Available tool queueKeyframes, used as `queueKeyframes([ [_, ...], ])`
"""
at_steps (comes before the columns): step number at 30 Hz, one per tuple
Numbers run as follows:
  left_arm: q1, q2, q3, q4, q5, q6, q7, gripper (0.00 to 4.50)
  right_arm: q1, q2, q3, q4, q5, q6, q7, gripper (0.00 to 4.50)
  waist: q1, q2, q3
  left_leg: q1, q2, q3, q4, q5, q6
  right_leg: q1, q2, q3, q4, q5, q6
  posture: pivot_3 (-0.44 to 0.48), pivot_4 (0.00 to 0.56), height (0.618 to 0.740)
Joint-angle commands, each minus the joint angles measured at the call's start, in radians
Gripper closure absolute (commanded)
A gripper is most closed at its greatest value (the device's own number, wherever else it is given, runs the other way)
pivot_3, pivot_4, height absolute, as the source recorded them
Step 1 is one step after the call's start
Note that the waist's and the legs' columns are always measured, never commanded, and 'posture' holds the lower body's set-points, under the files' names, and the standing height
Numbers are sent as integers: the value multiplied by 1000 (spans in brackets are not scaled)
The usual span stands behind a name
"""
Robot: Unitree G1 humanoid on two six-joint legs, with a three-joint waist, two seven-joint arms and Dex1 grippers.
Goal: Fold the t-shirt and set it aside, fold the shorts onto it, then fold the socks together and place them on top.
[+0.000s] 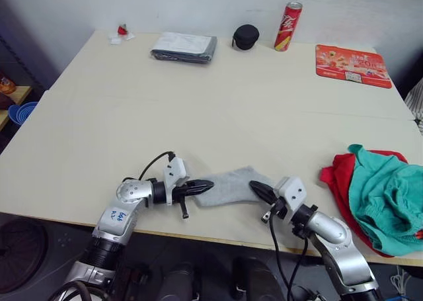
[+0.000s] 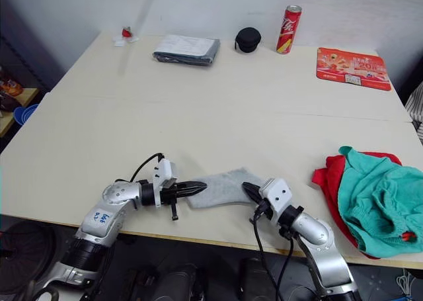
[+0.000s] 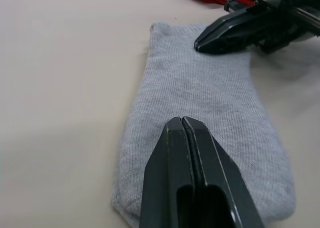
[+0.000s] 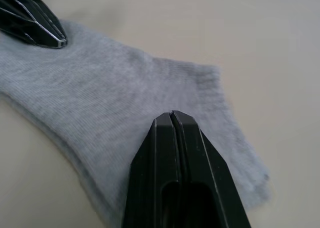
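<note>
The light grey socks [image 1: 232,184] lie flat near the table's front edge, seemingly one on the other. My left gripper [image 1: 209,184] is shut, its tip resting on the socks' left end [image 3: 200,138]. From the other side my right gripper [image 1: 254,186] is also shut, its tip on the right end [image 4: 115,87]. No fabric shows between either pair of fingers. At the right edge the teal shorts [image 1: 386,198] lie bunched on top of the red t-shirt [image 1: 338,178], which pokes out underneath.
Along the far edge sit a flat grey folded packet [image 1: 184,47], a black round case [image 1: 246,36], a red can [image 1: 288,26] and a red mat [image 1: 352,65]. A small red and white object [image 1: 122,32] lies at the far left corner.
</note>
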Motion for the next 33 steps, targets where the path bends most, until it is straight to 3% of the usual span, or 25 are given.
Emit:
queueKeyframes([
  [1, 18, 44, 105, -73, -129, 66, -49, 4481, -27, -34, -12, -101, 70, 37, 59, 4500, -4, 0, 0, 0, 0, 0, 0, 0, 0, 0, 0, 0, 0, 0, 0, 0, 150, 740],
  [3, 20, 69, 152, -85, -207, 151, -68, 4481, -53, -56, 3, -103, 61, 50, 80, 4500, -3, 0, 0, 0, 1, 0, 0, 0, -1, -1, 0, 0, 1, 0, -1, 0, 150, 740],
  [6, 0, 164, 217, -85, -307, 341, -90, 3952, -111, -100, 56, -51, -2, 36, 129, 4500, -1, -1, 1, 0, 1, 0, 0, 0, -1, 0, 0, 0, 1, 0, -1, 0, 150, 740],
  [11, -104, 233, 234, -24, -313, 539, 3, 2390, -186, -97, 97, 59, -45, -22, 164, 4500, 9, -1, 1, -1, 0, -2, 0, 0, 0, 0, 0, -1, 0, 0, -1, 0, 150, 740],
  [15, -273, 240, 146, 36, -348, 872, 43, 1149, -217, -98, 148, 130, -69, -35, 213, 4500, 7, -3, 2, -3, -1, -2, 0, 0, 1, 0, 0, -2, 1, 0, 0, 0, 150, 740],
  [22, -417, 175, 50, 111, -347, 1123, 76, 1149, -235, -101, 166, 184, -87, -70, 233, 4500, 1, -4, 2, -3, 0, -2, 0, 1, 0, 0, 2, -2, 1, 0, 1, 0, 150, 740],
  [26, -430, 176, -45, 92, -332, 1140, 53, 1149, -239, -100, 168, 183, -90, -79, 235, 4500, 1, -5, 2, -2, 0, -1, 1, 2, -1, 0, 2, -1, 3, 0, 1, 0, 150, 740],
  [32, -425, 146, -89, 89, -332, 1163, 61, 1149, -230, -93, 164, 178, -91, -72, 222, 4500, 3, -5, 2, -1, 0, -2, 1, 2, -2, 1, 2, 0, 2, 0, 1, 0, 150, 740],
  [33, -425, 132, -81, 103, -327, 1159, 72, 1332, -228, -91, 165, 177, -92, -72, 220, 4500, 3, -5, 2, -1, 0, -2, 1, 2, -2, 1, 2, 0, 2, 0, 1, 0, 150, 740],
])
